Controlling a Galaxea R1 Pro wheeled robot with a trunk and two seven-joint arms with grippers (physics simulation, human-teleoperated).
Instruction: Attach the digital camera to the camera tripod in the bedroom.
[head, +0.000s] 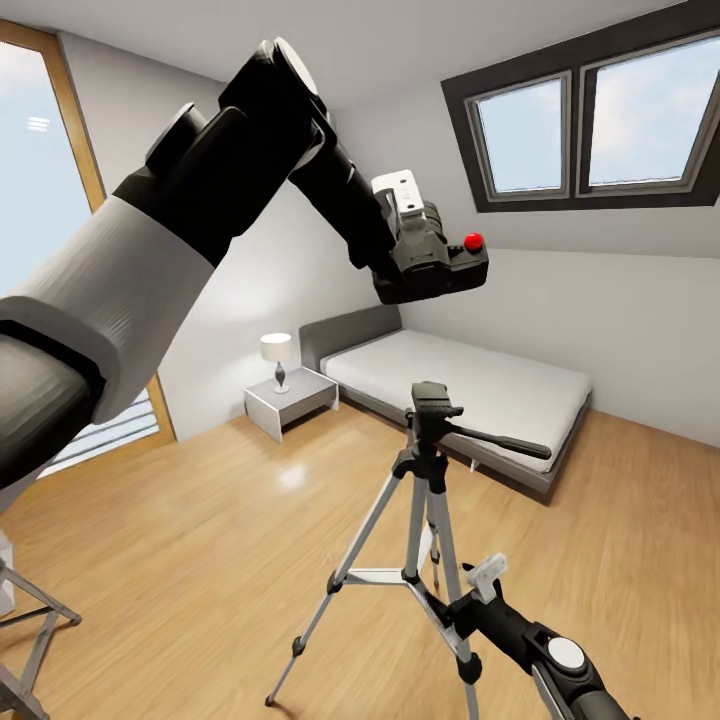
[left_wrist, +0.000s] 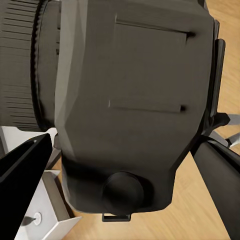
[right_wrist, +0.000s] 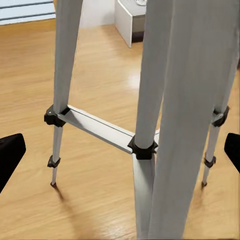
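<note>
High in the head view, my left gripper (head: 428, 268) is shut on the digital camera (head: 445, 268), a black box with a red button (head: 473, 241) on top. It hangs above the camera tripod (head: 428, 480), clear of its black pan head (head: 432, 400) and long handle (head: 500, 441). In the left wrist view the camera body (left_wrist: 130, 100) sits between my dark fingers (left_wrist: 20, 170). Low down, my right gripper (head: 448, 603) is open beside the silver legs. In the right wrist view the tripod legs (right_wrist: 150, 75) stand between its spread fingertips (right_wrist: 10, 155).
Behind the tripod lies a low grey bed (head: 480, 390), with a white nightstand (head: 290, 400) and lamp (head: 276, 355) to its left. Skylights (head: 590, 120) cut the sloped ceiling. A tall window (head: 40, 200) is at the left, and a metal stool (head: 25, 640) at the bottom left.
</note>
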